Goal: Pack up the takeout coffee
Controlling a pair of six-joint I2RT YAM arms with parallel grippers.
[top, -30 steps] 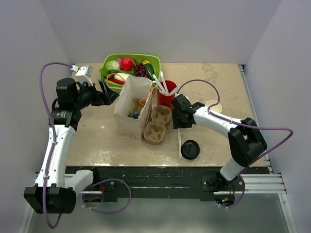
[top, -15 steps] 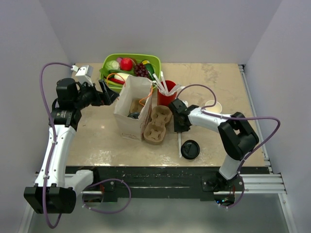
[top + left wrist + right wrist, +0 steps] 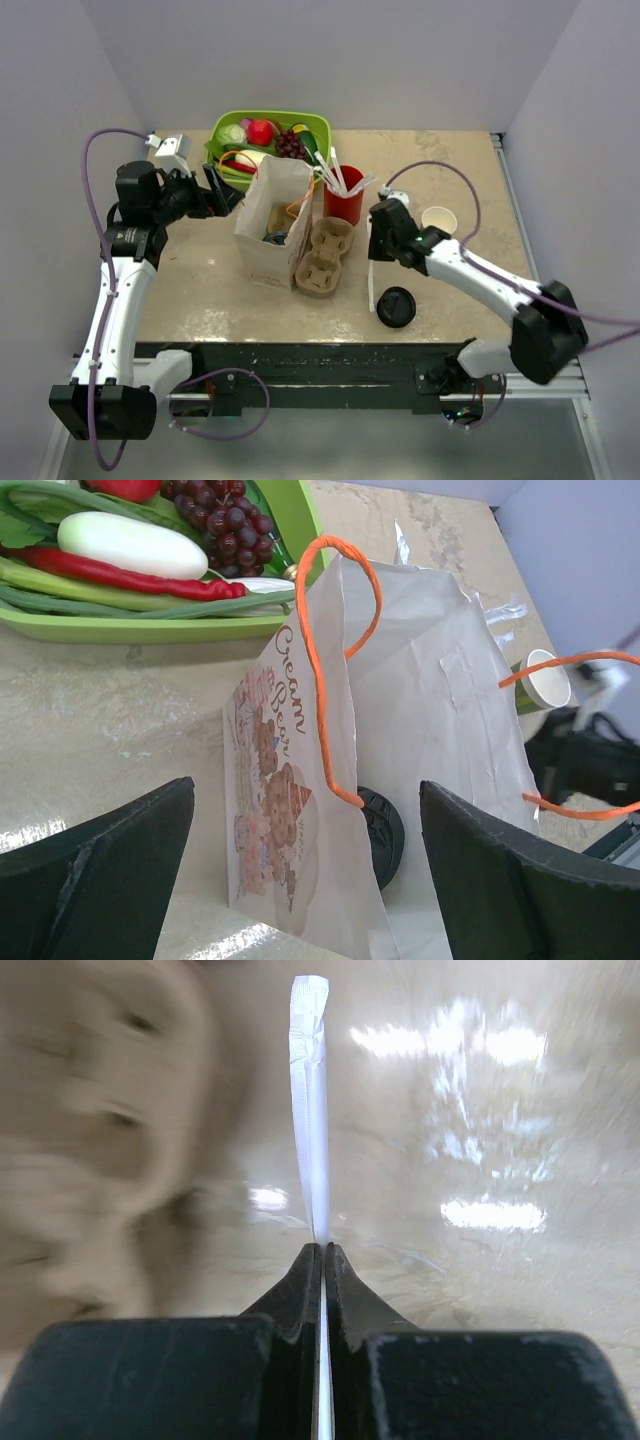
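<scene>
The takeout coffee's green paper cup (image 3: pixel 440 219) stands open on the table, right of my right gripper, and shows in the left wrist view (image 3: pixel 545 680) past the bag. Its black lid (image 3: pixel 396 306) lies apart near the front edge. My right gripper (image 3: pixel 373 246) (image 3: pixel 323 1250) is shut on a thin white wrapped stick (image 3: pixel 310 1110) (image 3: pixel 371 285), beside the brown cup carrier (image 3: pixel 322 257). My left gripper (image 3: pixel 225 195) (image 3: pixel 307 830) stands wide open at the left side of the paper bag (image 3: pixel 272 220) (image 3: pixel 300 780), holding nothing.
A red cup (image 3: pixel 343 205) with white sticks stands behind the carrier. A green tray (image 3: pixel 268 135) of vegetables and fruit sits at the back. The bag has orange handles (image 3: pixel 330 660), and a dark round thing (image 3: pixel 385 835) shows in it.
My right gripper has closed onto the white stick, and its arm has swung out to the right. The left arm has not moved.
</scene>
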